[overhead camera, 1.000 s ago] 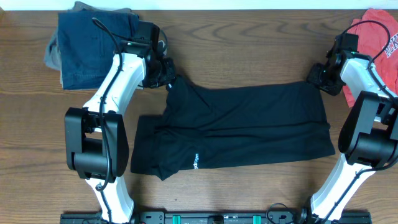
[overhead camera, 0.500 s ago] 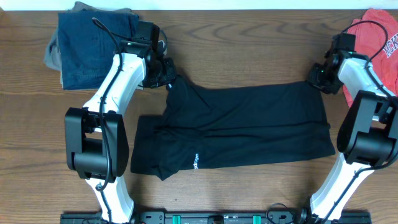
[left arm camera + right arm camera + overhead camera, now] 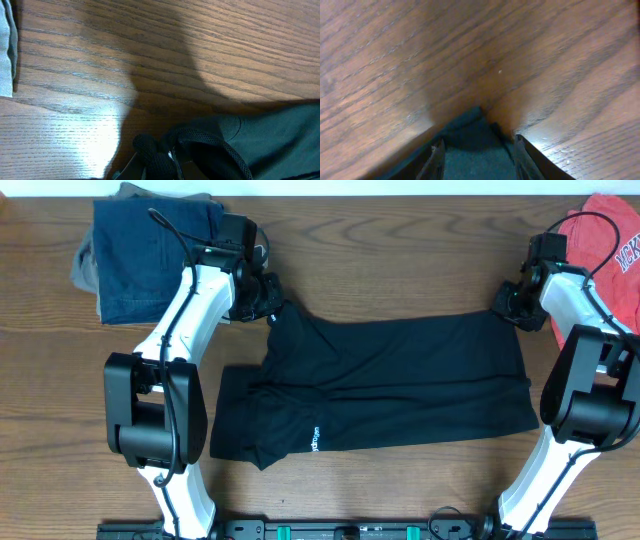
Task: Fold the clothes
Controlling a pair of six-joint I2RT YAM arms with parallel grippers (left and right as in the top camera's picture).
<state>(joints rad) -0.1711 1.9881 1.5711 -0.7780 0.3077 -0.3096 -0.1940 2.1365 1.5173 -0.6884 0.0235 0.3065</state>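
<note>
Taking both far corners, ready to fold
My left claw (image 3: 270, 298) clenches the clothes (image 3: 400, 380); my right claw (image 3: 479, 142) straddles a corner, parted.

Left arm: extended forward from its base, elbow bent and wrist angled inward. Left gripper (image 3: 270, 297): fingers closed on an edge of the clothes (image 3: 400, 380). Right arm: extended forward, wrist turned inward. Right gripper (image 3: 505, 302): fingers (image 3: 436, 161) apart, tips low at the tabletop (image 3: 400, 270), one on each side of a cloth corner.
</note>
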